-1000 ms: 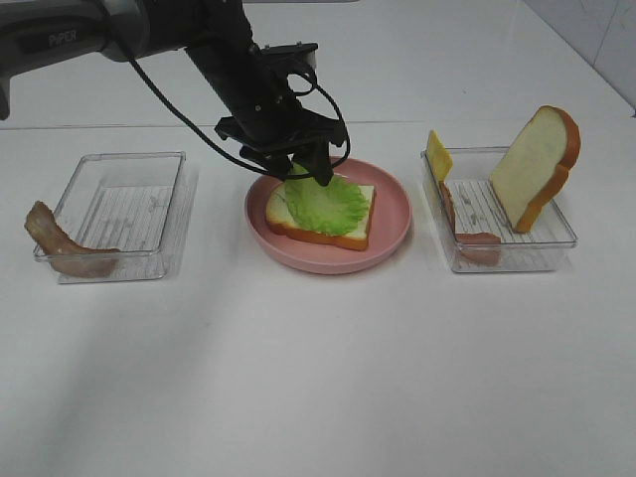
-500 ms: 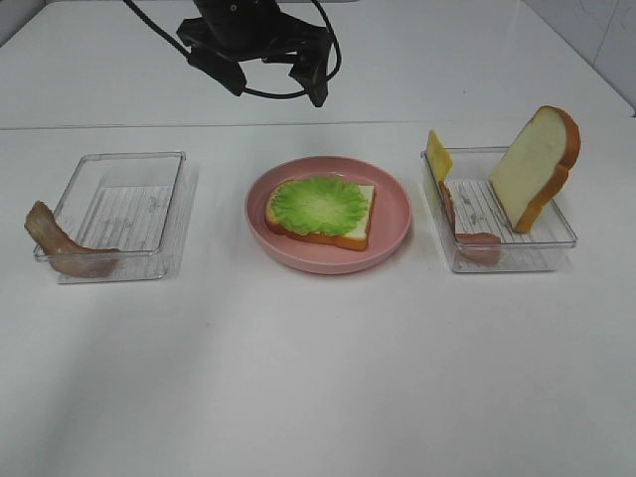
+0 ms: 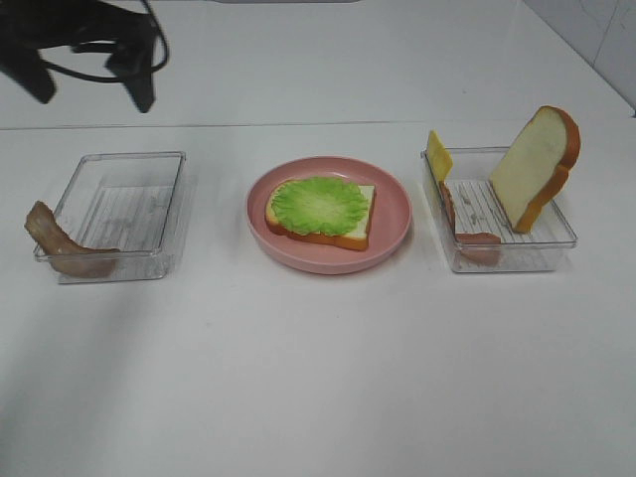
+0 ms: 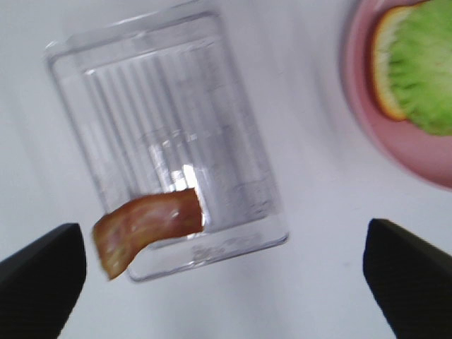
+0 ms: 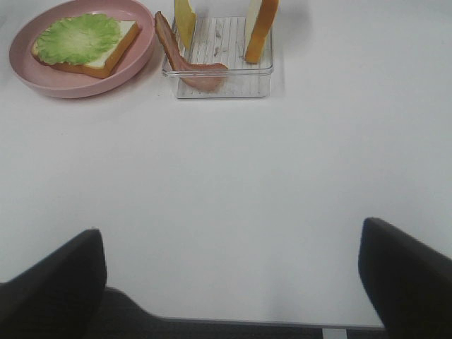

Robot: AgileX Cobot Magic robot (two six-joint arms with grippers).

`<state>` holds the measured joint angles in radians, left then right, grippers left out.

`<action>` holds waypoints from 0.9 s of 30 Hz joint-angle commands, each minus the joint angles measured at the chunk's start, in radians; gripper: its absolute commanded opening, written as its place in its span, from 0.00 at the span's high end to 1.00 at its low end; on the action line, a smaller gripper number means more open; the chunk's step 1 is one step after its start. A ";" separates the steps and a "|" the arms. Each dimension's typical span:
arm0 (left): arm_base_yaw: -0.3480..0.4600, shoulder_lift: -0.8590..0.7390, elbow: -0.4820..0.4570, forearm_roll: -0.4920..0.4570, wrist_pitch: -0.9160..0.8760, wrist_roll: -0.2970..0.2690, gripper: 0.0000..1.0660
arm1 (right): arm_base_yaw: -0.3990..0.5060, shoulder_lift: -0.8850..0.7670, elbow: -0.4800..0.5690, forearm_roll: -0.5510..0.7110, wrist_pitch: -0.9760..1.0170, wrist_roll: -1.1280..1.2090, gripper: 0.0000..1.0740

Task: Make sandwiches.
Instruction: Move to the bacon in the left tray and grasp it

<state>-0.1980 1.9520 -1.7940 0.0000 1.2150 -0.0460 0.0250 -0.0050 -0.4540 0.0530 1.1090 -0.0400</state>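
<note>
Left hand (image 3: 94, 99) spread fully wide and holding nothing, hovering high above the far-left part of the surface (image 3: 318, 378), just beyond the left clear tray (image 3: 124, 157). Right hand (image 5: 229, 282) likewise gaping and empty, back near the near edge of the surface, well apart from the food. On the pink plate (image 3: 393, 214) at centre: one bread slice (image 3: 316, 238) with the lettuce (image 3: 320, 204) lying flat on top, so only two layers stacked. In the right clear tray (image 3: 517, 256): cheese square (image 3: 438, 156) and second bread slice (image 3: 532, 164) standing on edge, ham slice (image 3: 475, 241) lying along the left wall. Bacon strip (image 3: 62, 248) lying across the near-left corner of the left tray, one end poking out past the wall. Probably the next pick, being closest to the open left hand. To do it well: come straight down over the part arching above the rim, turn the wrist to straddle the strip across its width, stay clear of the thin tray wall, close gently, lift clear before swinging right, then lay flat on the lettuce without nudging the leaf.
</note>
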 commanded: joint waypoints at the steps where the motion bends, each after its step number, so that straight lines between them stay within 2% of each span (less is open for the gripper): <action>1: 0.028 -0.019 0.043 0.000 0.099 -0.010 0.06 | -0.001 -0.021 0.002 0.001 -0.005 -0.005 0.12; 3: 0.101 -0.021 0.101 -0.007 0.099 -0.008 0.06 | -0.001 -0.021 0.002 0.001 -0.005 -0.005 0.12; 11: 0.158 0.003 0.131 0.000 0.098 0.019 0.06 | -0.001 -0.021 0.002 0.001 -0.005 -0.005 0.12; 27: 0.154 0.179 0.131 -0.012 0.067 0.015 0.06 | -0.001 -0.021 0.002 0.001 -0.005 -0.005 0.12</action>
<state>-0.0420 2.1000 -1.6690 0.0000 1.2230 -0.0310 0.0250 -0.0050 -0.4540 0.0530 1.1090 -0.0400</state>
